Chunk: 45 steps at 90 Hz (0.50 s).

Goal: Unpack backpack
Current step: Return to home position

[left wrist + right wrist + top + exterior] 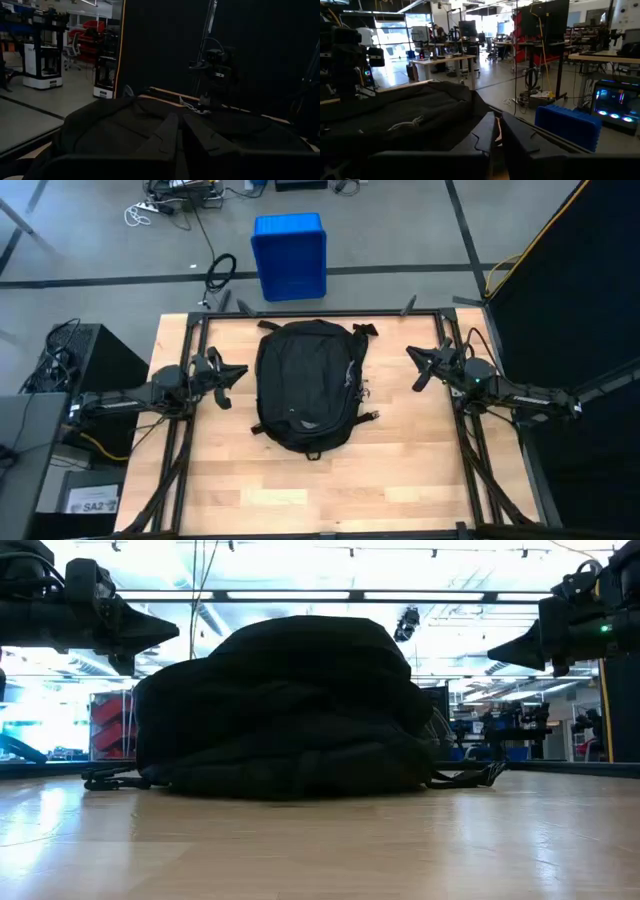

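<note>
The black backpack (307,385) lies flat on the middle of the wooden table (300,490), with straps trailing at its far end (365,331) and right side (370,417). In the low view the backpack (285,710) is a rounded mound. My left gripper (243,370) hovers just off the bag's left side, shut and holding nothing; the left gripper (179,117) points across the backpack (125,130). My right gripper (410,352) hangs to the bag's right with a gap between them, shut and holding nothing; the right gripper (497,117) faces the backpack (410,120).
A blue crate (290,255) stands on the floor beyond the table's far edge. Black frame rails (185,450) run along the table's left and right sides. Bare wood shows toward the near edge. A black curtain (570,290) stands to the right.
</note>
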Each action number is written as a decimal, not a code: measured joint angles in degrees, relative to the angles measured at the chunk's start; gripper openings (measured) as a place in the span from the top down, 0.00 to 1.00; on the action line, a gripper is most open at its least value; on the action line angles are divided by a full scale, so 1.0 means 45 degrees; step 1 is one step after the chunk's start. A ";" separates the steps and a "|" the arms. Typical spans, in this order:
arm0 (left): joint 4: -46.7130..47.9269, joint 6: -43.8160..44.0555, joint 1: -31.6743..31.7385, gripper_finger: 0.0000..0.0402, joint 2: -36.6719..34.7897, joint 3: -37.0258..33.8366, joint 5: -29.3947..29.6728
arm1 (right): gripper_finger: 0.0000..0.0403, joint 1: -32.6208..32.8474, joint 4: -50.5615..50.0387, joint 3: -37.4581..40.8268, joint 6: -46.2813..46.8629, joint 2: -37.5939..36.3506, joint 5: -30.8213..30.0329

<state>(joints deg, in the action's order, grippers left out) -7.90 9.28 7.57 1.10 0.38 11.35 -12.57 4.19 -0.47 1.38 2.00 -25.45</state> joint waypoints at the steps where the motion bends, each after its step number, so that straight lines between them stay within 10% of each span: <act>1: 0.0000 0.0000 -0.0003 1.00 0.0000 0.0000 -0.0003 | 0.98 0.0001 0.0001 0.0000 0.0001 0.0001 0.0000; 45: 0.0001 0.0000 -0.0003 1.00 0.0000 -0.0001 0.0000 | 0.98 0.0000 0.0005 0.0000 0.0000 0.0005 0.0000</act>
<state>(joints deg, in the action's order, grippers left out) -7.90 9.28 7.55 1.10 0.38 11.35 -12.57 4.21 -0.47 1.38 2.02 -25.45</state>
